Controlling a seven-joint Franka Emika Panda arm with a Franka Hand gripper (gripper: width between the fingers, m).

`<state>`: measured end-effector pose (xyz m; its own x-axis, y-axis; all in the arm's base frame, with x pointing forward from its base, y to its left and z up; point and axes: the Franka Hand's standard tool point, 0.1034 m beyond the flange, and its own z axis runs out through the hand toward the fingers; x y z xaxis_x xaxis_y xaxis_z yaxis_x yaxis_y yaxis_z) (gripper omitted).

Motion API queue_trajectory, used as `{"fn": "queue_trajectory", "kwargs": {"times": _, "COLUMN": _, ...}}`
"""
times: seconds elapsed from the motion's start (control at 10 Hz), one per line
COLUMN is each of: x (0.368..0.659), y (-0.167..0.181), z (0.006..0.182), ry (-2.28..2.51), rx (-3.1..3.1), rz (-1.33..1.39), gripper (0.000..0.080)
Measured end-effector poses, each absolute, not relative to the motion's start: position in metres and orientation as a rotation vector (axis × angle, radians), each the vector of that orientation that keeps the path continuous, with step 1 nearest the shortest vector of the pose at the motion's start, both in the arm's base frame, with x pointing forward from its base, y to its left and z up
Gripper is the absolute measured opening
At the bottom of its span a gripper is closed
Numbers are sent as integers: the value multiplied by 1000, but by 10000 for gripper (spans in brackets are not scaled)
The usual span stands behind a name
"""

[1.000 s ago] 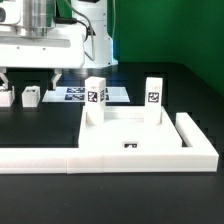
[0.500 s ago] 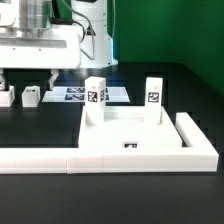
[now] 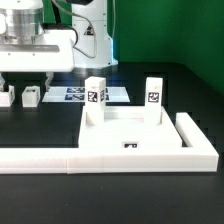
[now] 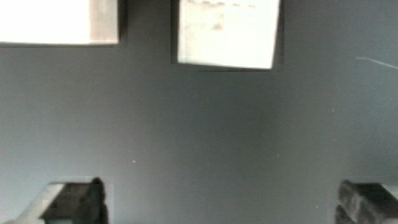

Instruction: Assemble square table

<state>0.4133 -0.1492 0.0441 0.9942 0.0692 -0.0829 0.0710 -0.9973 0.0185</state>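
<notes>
Black table (image 3: 180, 95) before a green wall (image 3: 170, 30): in the exterior view the square tabletop (image 3: 125, 125) lies against the L-shaped border bar (image 3: 40, 160), with two upright legs (image 3: 96, 100) at its far corners. The gripper (image 3: 28, 78) hangs with jaws wide apart above a loose leg (image 3: 31, 96) on that view's left. Wrist view: dark table, fingertips (image 4: 71, 200) spread with nothing between them, two white blocks (image 4: 228, 35) beyond. Fetching a third leg seems the step in hand, and it calls for a descent centred on that leg.

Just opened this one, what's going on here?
The arm's pincer hangs open and empty over the table, near a loose leg at the exterior view's left. The tabletop lies inside the border bar, with two upright legs at its far corners. Nothing is being held.
</notes>
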Motion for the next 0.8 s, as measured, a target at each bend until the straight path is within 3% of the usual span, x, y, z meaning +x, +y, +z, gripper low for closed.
{"fn": "queue_trajectory", "kwargs": {"times": 0.2, "x": 412, "y": -146, "z": 43, "ry": 71, "rx": 3120, "rz": -163, "gripper": 649}}
{"fn": "queue_trajectory", "kwargs": {"times": 0.5, "x": 402, "y": -137, "z": 37, "ry": 30, "rx": 3088, "rz": -497, "gripper": 649}}
{"fn": "queue_trajectory", "kwargs": {"times": 0.8, "x": 392, "y": -140, "z": 45, "ry": 14, "rx": 3047, "rz": -810, "gripper": 649}}
